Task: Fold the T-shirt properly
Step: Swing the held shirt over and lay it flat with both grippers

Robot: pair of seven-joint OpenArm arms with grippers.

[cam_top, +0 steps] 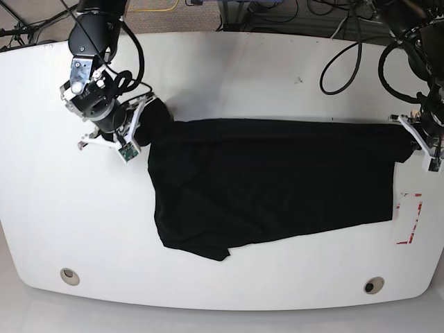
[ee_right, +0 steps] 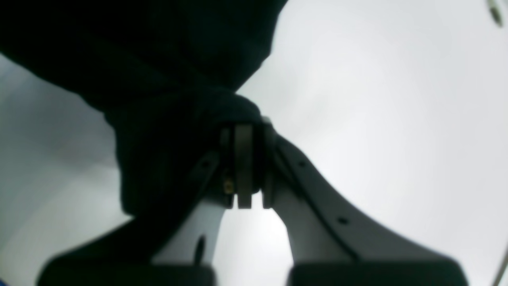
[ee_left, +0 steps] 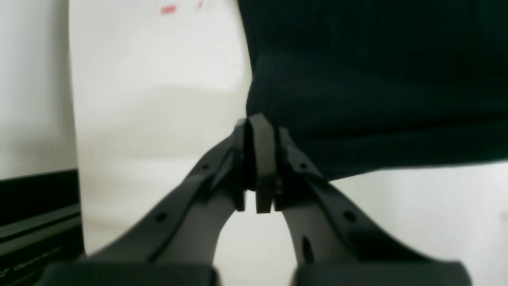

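The T-shirt (cam_top: 277,180) lies stretched across the middle of the white counter (cam_top: 229,76), held at both ends of its upper edge. In the base view the right tool (cam_top: 142,119) sits at the left end of that edge, and the left tool (cam_top: 411,137) sits at the far right end, near the counter's edge.

In the left wrist view, the left tool (ee_left: 258,127) has its fingers (ee_left: 264,159) pressed together, with the black cloth (ee_left: 377,87) meeting the fingertips and spreading up and to the right. The picture is soft, so the pinch itself looks likely rather than certain.

In the right wrist view, the right tool (ee_right: 244,131) is also pressed together, and a bunched fold of the cloth (ee_right: 166,119) wraps over its tip and hangs down its left side.

Between the two tools the upper edge runs nearly straight. The lower part of the shirt lies flat on the counter, with a fold line slanting across it and a loose corner (cam_top: 215,251) jutting toward the near edge. Red markings (cam_top: 409,218) show on the counter just beside the shirt's right end.
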